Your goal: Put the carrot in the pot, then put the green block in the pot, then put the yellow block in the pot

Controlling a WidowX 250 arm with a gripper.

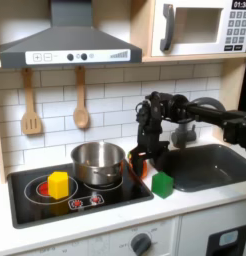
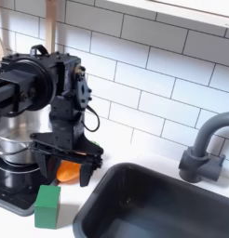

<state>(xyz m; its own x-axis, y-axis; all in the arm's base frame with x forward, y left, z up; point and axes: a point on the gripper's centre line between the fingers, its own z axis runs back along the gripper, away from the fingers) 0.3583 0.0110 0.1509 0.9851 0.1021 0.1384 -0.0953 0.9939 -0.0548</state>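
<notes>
Gripper [image 2: 68, 169] low at centre-left of the second exterior view, fingers apart around the carrot [image 2: 67, 172], so we judge step one unfinished: pot [image 1: 98, 160] apparently empty, green block [image 1: 162, 184] and yellow block [image 1: 58, 184] untouched.

Frontal wide view, close side view, sharing sink [image 1: 200, 165]

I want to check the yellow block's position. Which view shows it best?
The first exterior view: the yellow block sits whole and unobstructed on the black stovetop, left of the pot. I cannot find it in the second exterior view.
</notes>
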